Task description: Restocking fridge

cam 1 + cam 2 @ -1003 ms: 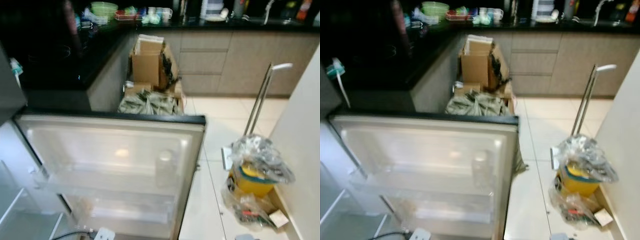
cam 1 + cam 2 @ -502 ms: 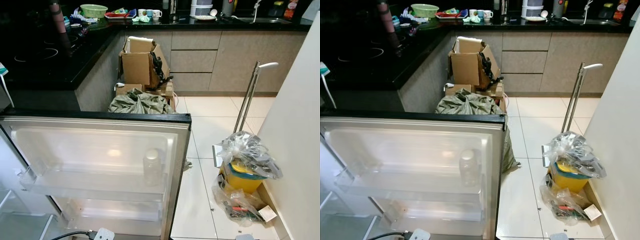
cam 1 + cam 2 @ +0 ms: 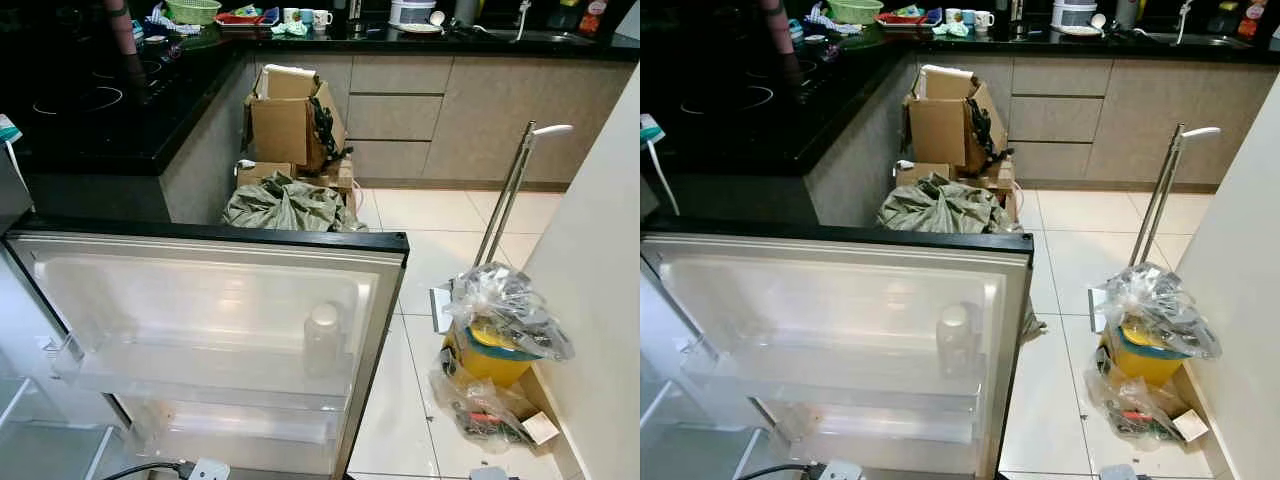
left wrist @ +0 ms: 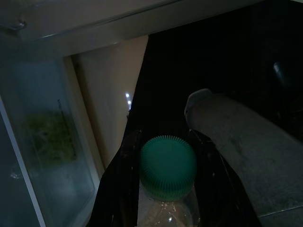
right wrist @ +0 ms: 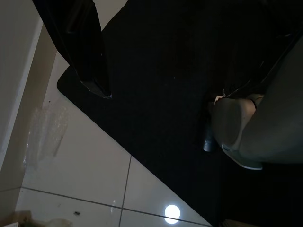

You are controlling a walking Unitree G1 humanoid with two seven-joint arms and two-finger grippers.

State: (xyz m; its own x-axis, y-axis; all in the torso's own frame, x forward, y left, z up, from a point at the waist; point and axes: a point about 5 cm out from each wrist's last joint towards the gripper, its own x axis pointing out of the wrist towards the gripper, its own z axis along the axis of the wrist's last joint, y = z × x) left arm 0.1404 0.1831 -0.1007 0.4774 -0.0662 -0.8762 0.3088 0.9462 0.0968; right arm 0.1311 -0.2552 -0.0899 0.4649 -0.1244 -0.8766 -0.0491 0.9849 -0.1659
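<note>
Open fridge door point(image 3: 200, 300), tiled kitchen floor point(image 3: 440, 240); left gripper point(image 4: 166, 189) jaws clamping green-capped bottle point(image 4: 167, 168), right's unclear.

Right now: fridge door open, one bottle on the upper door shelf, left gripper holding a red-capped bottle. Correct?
Not quite. The cap is green, not red: the left wrist view shows the left gripper closed around a green-capped bottle. The rest holds: the fridge door is open, with one bottle on its upper shelf.

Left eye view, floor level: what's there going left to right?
Open fridge door with a plastic bottle in its shelf → yellow bucket under a clear plastic bag → white wall.
</note>
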